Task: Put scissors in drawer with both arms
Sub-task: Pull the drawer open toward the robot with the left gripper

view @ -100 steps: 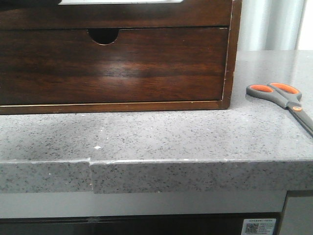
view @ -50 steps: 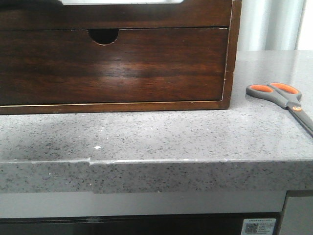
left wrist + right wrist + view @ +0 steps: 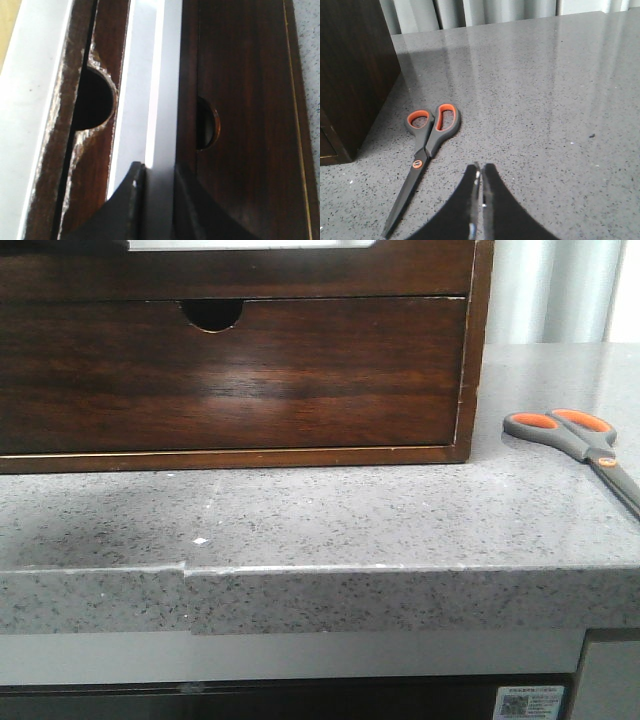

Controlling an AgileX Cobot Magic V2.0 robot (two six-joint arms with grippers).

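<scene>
Looking from the near counter edge (image 3: pixel 300 590) outward, we find the scissors (image 3: pixel 575 440) lying flat on the grey stone to the right of the cabinet, blade tips cut off by the front view's edge. Our right gripper (image 3: pixel 481 200) hovers just beside them, its 2 fingers pressed almost together and holding nothing. Farther back, the drawer (image 3: pixel 230 375) sits shut and flush in its frame. Our left gripper (image 3: pixel 159 185) hangs above the cabinet front, its fingers slightly apart and empty, near the finger notch (image 3: pixel 206 122).

We judge 2 risks: a finger missing the shallow notch and sliding off the glossy wood, and the thin scissors skidding on smooth stone if pinched off-centre.

Only a dark bit of our left arm appears in the front view, and the drawer's inside is hidden.
</scene>
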